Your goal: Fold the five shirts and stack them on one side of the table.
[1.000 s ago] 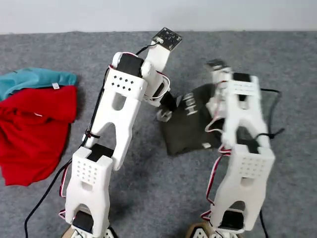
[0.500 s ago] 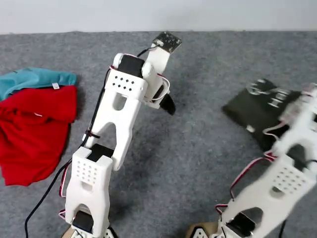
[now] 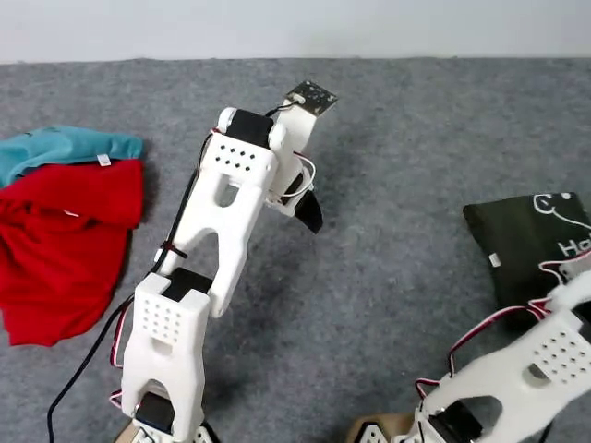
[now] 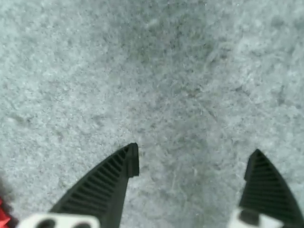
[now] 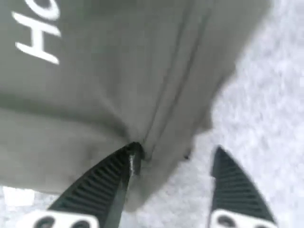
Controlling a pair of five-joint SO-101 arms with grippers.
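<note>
A folded black shirt (image 3: pixel 528 242) with white print lies at the table's right edge. In the right wrist view my right gripper (image 5: pixel 176 149) stands open over the black shirt (image 5: pixel 118 71): one fingertip (image 5: pixel 127 164) rests on the cloth at a fold, the other is over bare carpet beside the shirt's edge. A crumpled red shirt (image 3: pixel 65 240) lies at the far left, partly covering a teal shirt (image 3: pixel 55 148). My left gripper (image 3: pixel 309 210) hangs open over bare carpet mid-table (image 4: pixel 194 150), with nothing between its fingers.
Grey carpet (image 3: pixel 388 277) covers the table, with a wide bare stretch between the red shirt and the black one. A white wall edges the far side. The right arm (image 3: pixel 526 365) leans out toward the right edge. A black cable (image 3: pixel 78 369) trails by the left arm's base.
The right arm swung from mid-table to the right edge, and the black shirt went with it from beside the left gripper to the far right. The left arm barely shifted.
</note>
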